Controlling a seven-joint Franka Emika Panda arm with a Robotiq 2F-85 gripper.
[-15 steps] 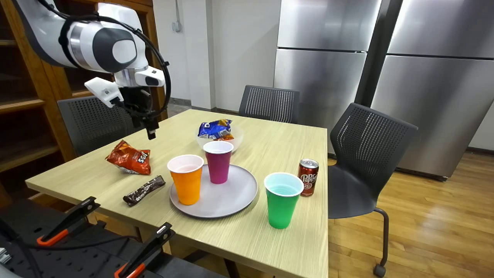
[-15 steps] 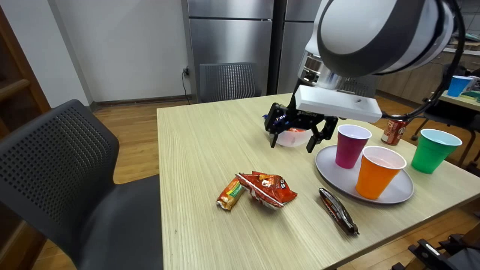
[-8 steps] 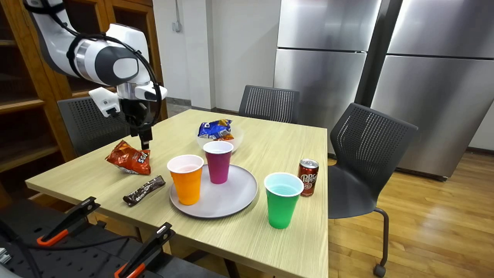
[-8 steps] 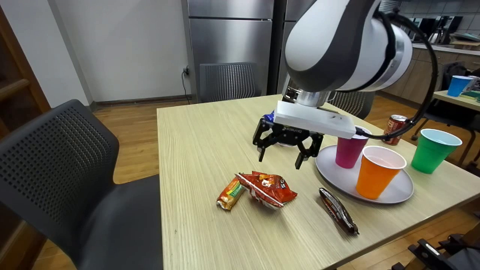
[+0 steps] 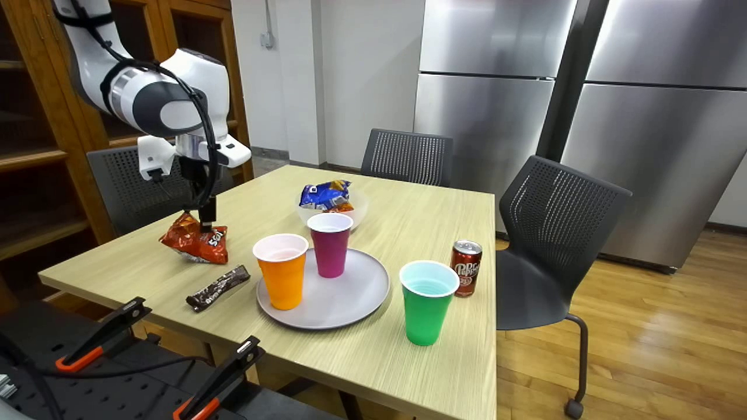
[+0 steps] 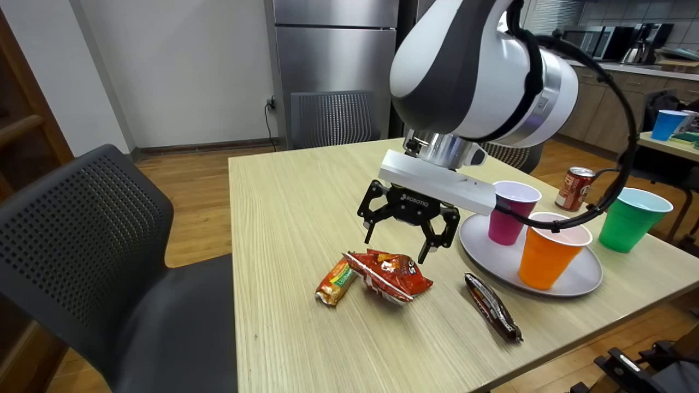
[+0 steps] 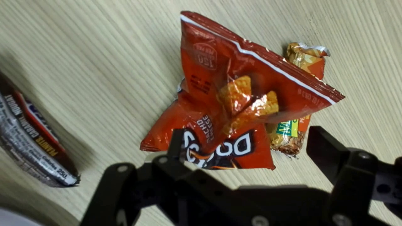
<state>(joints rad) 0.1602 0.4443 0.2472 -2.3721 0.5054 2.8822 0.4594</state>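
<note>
Where Doritos (image 7: 232, 103) lie, hand (image 6: 394, 251) above, spread

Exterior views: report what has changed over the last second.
The gripper has come down and across toward the Doritos bag, and its jaws now hang close to it. Nothing has been taken hold of or let go. Unmoved: the Doritos bag, the dark-wrapped bar, the orange cup and purple cup on the plate, the green cup, the soda can and the bowl. The jaws stayed open.
</note>
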